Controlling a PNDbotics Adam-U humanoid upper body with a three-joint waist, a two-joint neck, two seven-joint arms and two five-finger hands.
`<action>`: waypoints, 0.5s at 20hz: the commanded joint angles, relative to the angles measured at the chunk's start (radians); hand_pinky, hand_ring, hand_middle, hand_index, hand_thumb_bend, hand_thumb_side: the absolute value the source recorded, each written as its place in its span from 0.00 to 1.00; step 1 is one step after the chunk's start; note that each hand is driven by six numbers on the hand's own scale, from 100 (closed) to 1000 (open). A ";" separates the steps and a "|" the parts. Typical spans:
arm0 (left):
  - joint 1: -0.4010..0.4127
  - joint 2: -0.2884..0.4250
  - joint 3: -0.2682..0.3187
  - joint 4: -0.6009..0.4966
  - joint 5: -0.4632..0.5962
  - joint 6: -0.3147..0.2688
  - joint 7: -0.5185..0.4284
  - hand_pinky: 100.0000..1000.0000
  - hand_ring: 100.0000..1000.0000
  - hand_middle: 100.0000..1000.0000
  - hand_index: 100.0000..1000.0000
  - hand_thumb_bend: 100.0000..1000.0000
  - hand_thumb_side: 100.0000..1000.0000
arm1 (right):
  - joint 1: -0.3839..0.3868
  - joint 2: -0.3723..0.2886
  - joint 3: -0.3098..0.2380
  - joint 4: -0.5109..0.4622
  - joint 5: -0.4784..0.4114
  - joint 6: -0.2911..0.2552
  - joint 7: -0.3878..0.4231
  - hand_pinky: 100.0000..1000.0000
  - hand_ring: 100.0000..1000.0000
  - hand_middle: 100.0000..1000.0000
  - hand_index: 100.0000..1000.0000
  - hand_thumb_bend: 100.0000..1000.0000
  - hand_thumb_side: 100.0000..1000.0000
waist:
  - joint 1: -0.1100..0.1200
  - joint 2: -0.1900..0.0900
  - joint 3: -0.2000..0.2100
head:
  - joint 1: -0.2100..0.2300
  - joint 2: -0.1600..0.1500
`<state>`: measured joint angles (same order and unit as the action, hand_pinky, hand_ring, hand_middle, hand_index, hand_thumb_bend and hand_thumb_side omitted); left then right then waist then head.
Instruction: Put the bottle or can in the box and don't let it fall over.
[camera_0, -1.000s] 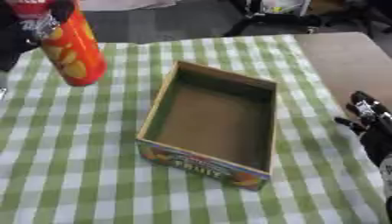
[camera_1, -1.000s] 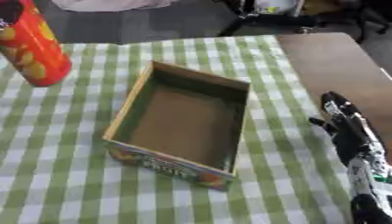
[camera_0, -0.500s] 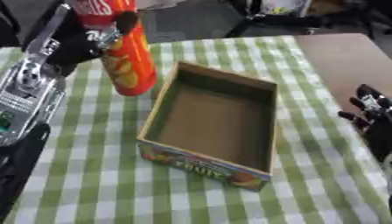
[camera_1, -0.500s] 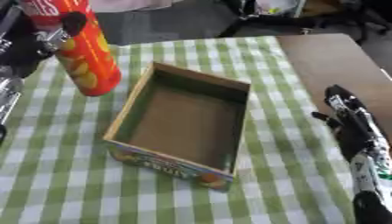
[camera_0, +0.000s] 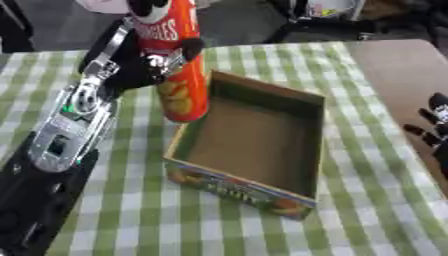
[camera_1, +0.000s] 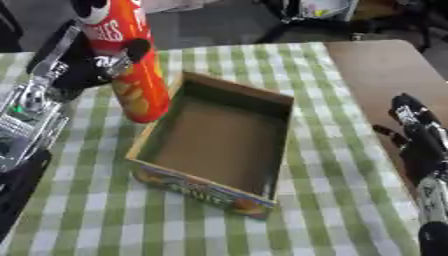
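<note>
We are in the carry step. Our left hand (camera_0: 144, 60) is wrapped around the tall orange can (camera_0: 175, 70), at the upper left of the frame, just beside the box's left wall. The can tilts a little. Next we think it must go right, over the open box (camera_0: 249, 145), then straight down, standing up. Our right hand (camera_1: 416, 135) waits at the right edge, fingers relaxed. We count one can, one box, on the checked bench (camera_0: 350, 220)
</note>
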<state>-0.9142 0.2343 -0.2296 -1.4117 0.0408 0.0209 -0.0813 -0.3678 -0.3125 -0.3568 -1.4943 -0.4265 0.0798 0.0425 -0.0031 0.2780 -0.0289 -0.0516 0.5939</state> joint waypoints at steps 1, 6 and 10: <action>-0.028 -0.017 0.006 0.009 -0.010 -0.005 0.021 0.73 0.00 0.16 0.02 0.22 0.00 | -0.009 -0.013 -0.009 -0.024 -0.003 0.001 -0.004 0.68 1.00 1.00 0.89 0.14 0.28 | -0.004 -0.021 -0.005 | 0.010 -0.013; -0.043 -0.036 -0.001 0.027 -0.016 -0.006 0.033 0.73 0.00 0.16 0.03 0.22 0.00 | -0.010 -0.006 -0.010 -0.021 -0.004 0.005 -0.005 0.68 1.00 1.00 0.89 0.14 0.28 | -0.002 -0.019 -0.011 | 0.019 -0.015; -0.047 -0.053 -0.010 0.036 -0.025 -0.001 0.038 0.73 0.00 0.16 0.03 0.21 0.00 | -0.012 -0.001 -0.010 -0.019 -0.003 0.008 -0.005 0.68 1.00 1.00 0.89 0.14 0.28 | 0.000 -0.017 -0.015 | 0.022 -0.015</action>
<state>-0.9349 0.1818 -0.2391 -1.3633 0.0191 0.0206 -0.0483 -0.3684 -0.3009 -0.3570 -1.4957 -0.4271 0.0856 0.0387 -0.0021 0.2783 -0.0420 -0.0325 0.5901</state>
